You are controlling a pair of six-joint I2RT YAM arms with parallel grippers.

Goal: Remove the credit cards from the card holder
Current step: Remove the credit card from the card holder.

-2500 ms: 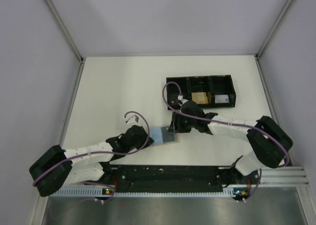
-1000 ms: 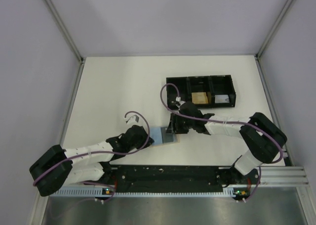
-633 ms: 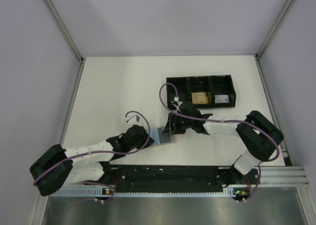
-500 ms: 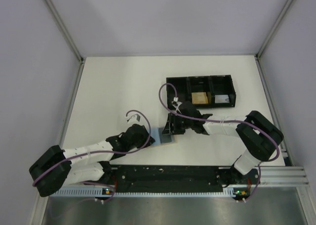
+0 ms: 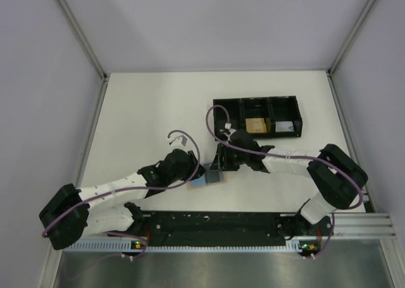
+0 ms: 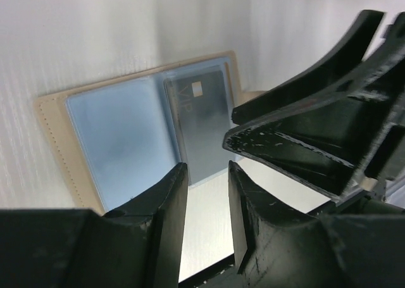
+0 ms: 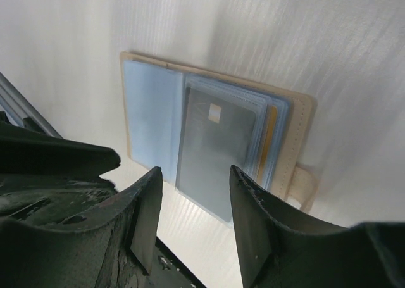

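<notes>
On the table point(image 5: 145, 111): one card holder point(image 7: 149, 111), one grey card point(image 7: 218, 149).

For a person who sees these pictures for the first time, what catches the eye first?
The left gripper and the right gripper, both open, crowd over the card holder, which lies open flat near the front middle of the table. A grey card with a small chip shows in its right half. Behind, a black tray holds an orange-tan block in its middle compartment.
</notes>
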